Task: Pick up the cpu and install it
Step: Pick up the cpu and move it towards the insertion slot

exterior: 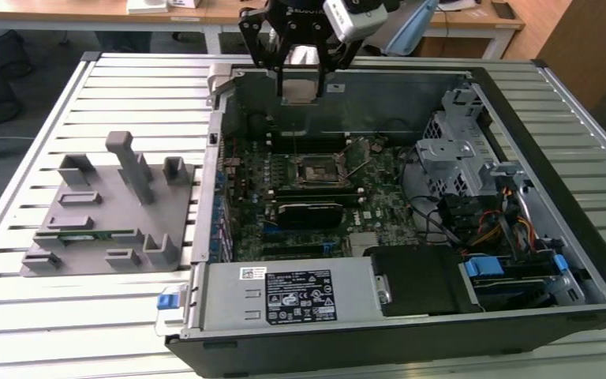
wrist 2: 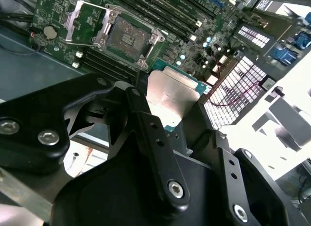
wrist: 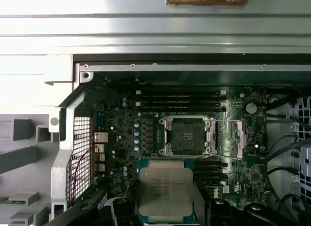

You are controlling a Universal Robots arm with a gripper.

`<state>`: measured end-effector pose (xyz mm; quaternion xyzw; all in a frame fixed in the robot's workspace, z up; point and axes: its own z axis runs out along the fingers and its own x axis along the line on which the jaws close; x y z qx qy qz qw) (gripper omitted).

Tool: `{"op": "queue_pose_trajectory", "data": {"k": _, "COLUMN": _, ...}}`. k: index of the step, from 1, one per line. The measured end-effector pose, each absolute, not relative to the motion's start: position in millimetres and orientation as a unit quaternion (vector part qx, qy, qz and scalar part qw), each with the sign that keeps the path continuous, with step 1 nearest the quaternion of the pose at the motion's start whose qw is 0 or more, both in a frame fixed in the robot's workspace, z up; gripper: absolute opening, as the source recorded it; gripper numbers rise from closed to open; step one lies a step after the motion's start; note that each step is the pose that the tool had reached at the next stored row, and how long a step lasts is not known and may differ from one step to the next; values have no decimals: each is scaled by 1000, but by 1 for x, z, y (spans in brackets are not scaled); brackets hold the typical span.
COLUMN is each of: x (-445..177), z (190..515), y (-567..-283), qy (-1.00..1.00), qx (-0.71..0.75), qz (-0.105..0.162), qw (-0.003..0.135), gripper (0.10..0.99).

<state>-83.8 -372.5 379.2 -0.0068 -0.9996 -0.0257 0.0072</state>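
Observation:
The cpu (exterior: pixel 301 84), a small flat square chip with a silvery top, hangs above the far wall of the open computer case, with my gripper (exterior: pixel 301 88) shut on it. Both wrist views show the cpu (wrist 2: pixel 170 97) (wrist: pixel 165 192) clamped between the black fingers (wrist 2: pixel 141 114). The open black socket frame (exterior: pixel 317 172) (wrist 2: pixel 127 37) (wrist: pixel 187 135) lies on the green motherboard, below and nearer the case's middle than the chip. Its metal latch plate (wrist: pixel 241 136) is flipped open to one side. The socket is bare.
The case (exterior: pixel 587 260) lies open on a slatted metal table (exterior: pixel 29 316). A grey fixture (exterior: pixel 108 213) with a green memory stick (exterior: pixel 87 234) stands at the exterior view's left. A power supply (exterior: pixel 282 296), drive cage (exterior: pixel 461 150) and cables (exterior: pixel 492 229) crowd the case.

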Motion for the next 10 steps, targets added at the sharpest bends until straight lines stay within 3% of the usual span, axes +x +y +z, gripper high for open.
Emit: {"op": "queue_pose_trajectory", "data": {"k": 10, "x": -52, "z": 378, "y": -368, "qy": -1000, "qx": -7, "qz": -26, "qw": 7, "gripper": 533}}
